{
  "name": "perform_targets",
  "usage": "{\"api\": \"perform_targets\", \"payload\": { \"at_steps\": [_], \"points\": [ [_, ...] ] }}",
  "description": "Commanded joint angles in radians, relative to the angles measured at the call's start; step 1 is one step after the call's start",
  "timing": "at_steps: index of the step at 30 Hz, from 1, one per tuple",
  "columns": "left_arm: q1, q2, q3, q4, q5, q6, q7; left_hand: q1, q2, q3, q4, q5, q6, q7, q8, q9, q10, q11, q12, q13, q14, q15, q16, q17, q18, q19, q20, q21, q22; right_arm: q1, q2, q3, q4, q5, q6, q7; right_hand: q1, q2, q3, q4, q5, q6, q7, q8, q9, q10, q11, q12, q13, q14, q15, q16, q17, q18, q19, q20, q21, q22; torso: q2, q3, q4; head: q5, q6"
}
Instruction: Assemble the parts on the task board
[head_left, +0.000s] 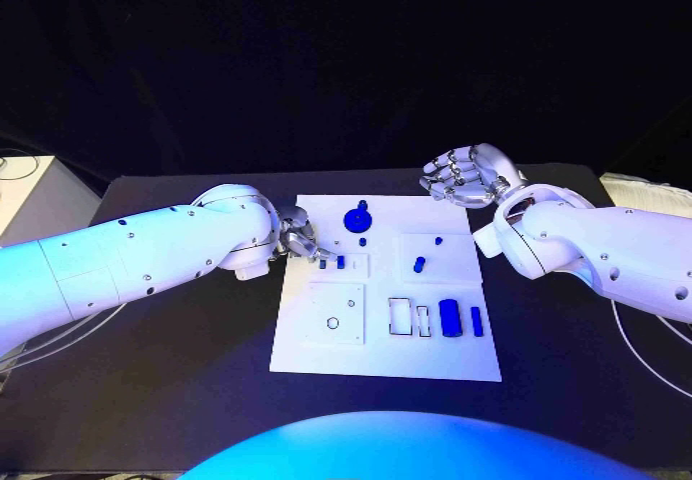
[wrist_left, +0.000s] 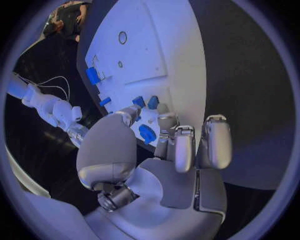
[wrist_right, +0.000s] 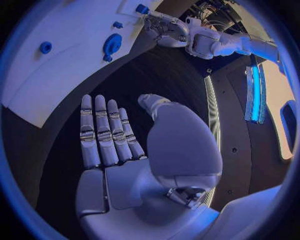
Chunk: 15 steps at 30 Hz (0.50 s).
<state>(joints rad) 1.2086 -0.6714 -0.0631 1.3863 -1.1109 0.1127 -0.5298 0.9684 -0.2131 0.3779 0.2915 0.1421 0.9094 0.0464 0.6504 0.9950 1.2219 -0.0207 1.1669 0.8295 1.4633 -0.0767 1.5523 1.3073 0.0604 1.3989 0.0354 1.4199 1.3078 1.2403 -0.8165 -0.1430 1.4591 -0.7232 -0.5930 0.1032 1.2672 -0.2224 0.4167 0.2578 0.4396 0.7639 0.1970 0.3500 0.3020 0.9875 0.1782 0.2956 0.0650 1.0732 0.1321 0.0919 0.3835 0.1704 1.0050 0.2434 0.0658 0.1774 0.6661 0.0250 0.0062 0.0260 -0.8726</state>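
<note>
You are looking at a black table (head_left: 173, 400) standing in a dark room, with a white cabinet (head_left: 36, 195) sitting beside its far-left corner.

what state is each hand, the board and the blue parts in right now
left hand: fingertips at the small blue parts on the board's left side, grip unclear
right hand: open, holding nothing, off the board's far right corner
task board: flat on the table
blue cylinder: lying on the board
round blue part: on the board, untouched
</note>
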Motion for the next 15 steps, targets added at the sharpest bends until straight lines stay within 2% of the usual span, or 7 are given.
{"api": "perform_targets", "payload": {
  "at_steps": [1,5,9,10,12,14,15],
  "points": [
    [0.001,-0.010,0.010,0.020,0.050,-0.072,0.053,0.009,0.016,-0.011,0.000,0.004,-0.013,0.004,-0.005,0.002,-0.022,0.004,-0.016,-0.024,0.090,0.004,-0.012,0.216,0.008,-0.016,0.002,-0.014,-0.013,-0.001,0.000,0.000,0.001,-0.005,0.014,0.012,-0.008,0.000,-0.004,-0.004,0.006,-0.009,0.048,-0.005,-0.002,-0.005,0.001,-0.004,-0.001,-0.004,0.001,-0.007,-0.001,0.012,-0.006,-0.002,-0.003,-0.001,-0.001,0.0002,0.0007,-0.002,0.000],
    [0.001,-0.025,0.023,0.039,0.088,-0.119,0.104,0.026,0.031,-0.015,-0.001,0.011,-0.025,0.008,-0.005,0.005,-0.037,0.008,-0.022,-0.036,0.086,0.008,-0.019,0.206,0.011,-0.024,0.004,-0.021,-0.023,-0.002,0.000,0.000,0.001,-0.005,0.015,0.012,-0.008,0.000,-0.004,-0.004,0.006,-0.009,0.048,-0.005,-0.002,-0.005,0.001,-0.004,-0.001,-0.004,0.001,-0.007,-0.001,0.012,-0.006,-0.002,-0.003,-0.001,-0.001,0.0010,0.0000,-0.003,0.000],
    [0.002,-0.031,0.031,0.047,0.127,-0.186,0.200,0.079,0.056,-0.020,-0.001,0.023,-0.086,0.033,-0.022,-0.001,-0.130,0.030,-0.072,-0.128,0.054,0.027,-0.065,0.137,0.028,-0.082,0.018,-0.074,-0.099,-0.002,0.000,0.000,-0.001,-0.005,0.015,0.012,-0.008,0.000,-0.004,-0.004,0.006,-0.009,0.048,-0.005,-0.002,-0.005,0.001,-0.004,-0.001,-0.004,0.001,-0.007,-0.001,0.012,-0.006,-0.002,-0.003,-0.001,0.000,0.0011,0.0002,-0.006,0.000],
    [0.002,-0.030,0.033,0.047,0.134,-0.205,0.232,0.106,0.066,-0.009,-0.002,0.025,-0.115,0.047,-0.038,-0.015,-0.192,0.043,-0.111,-0.192,0.033,0.038,-0.092,0.099,0.039,-0.119,0.026,-0.108,-0.146,-0.002,0.000,0.000,-0.001,-0.005,0.015,0.012,-0.008,0.000,-0.004,-0.004,0.006,-0.009,0.048,-0.005,-0.002,-0.005,0.001,-0.004,-0.001,-0.004,0.001,-0.007,-0.001,0.012,-0.006,-0.002,-0.003,-0.001,0.000,0.0013,-0.0002,-0.006,0.000],
    [0.002,-0.025,0.034,0.043,0.142,-0.238,0.294,0.182,0.071,0.033,-0.015,0.027,-0.174,0.077,-0.074,-0.049,-0.268,0.071,-0.136,-0.216,-0.037,0.063,-0.169,-0.006,0.066,-0.223,0.044,-0.205,-0.272,-0.002,0.001,0.000,-0.003,-0.005,0.015,0.013,-0.008,0.000,-0.004,-0.004,0.006,-0.009,0.048,-0.005,-0.002,-0.005,0.001,-0.004,-0.001,-0.004,0.001,-0.007,-0.001,0.012,-0.006,-0.002,-0.003,-0.001,0.000,0.0009,-0.0001,-0.007,0.000],
    [0.002,-0.016,0.034,0.035,0.137,-0.266,0.354,0.259,0.057,0.088,-0.032,0.026,-0.206,0.100,-0.105,-0.094,-0.329,0.094,-0.152,-0.230,-0.112,0.084,-0.237,-0.100,0.090,-0.317,0.064,-0.296,-0.381,-0.002,0.001,0.000,-0.005,-0.004,0.015,0.013,-0.008,0.001,-0.004,-0.004,0.006,-0.009,0.048,-0.005,-0.002,-0.005,0.001,-0.004,-0.001,-0.004,0.001,-0.008,-0.002,0.012,-0.007,-0.001,-0.003,-0.003,0.000,0.0009,0.0004,-0.007,0.000],
    [0.002,-0.009,0.034,0.028,0.126,-0.278,0.386,0.322,0.047,0.138,-0.064,0.028,-0.225,0.110,-0.125,-0.121,-0.375,0.100,-0.180,-0.249,-0.180,0.092,-0.298,-0.178,0.108,-0.394,0.073,-0.372,-0.470,-0.002,0.001,0.000,-0.006,-0.004,0.015,0.014,-0.008,0.001,-0.004,-0.004,0.006,-0.009,0.048,-0.005,-0.002,-0.005,0.001,-0.004,-0.001,-0.004,0.001,-0.008,-0.002,0.012,-0.007,-0.001,-0.003,-0.003,0.000,0.0011,0.0005,-0.007,0.000]
  ]
}}
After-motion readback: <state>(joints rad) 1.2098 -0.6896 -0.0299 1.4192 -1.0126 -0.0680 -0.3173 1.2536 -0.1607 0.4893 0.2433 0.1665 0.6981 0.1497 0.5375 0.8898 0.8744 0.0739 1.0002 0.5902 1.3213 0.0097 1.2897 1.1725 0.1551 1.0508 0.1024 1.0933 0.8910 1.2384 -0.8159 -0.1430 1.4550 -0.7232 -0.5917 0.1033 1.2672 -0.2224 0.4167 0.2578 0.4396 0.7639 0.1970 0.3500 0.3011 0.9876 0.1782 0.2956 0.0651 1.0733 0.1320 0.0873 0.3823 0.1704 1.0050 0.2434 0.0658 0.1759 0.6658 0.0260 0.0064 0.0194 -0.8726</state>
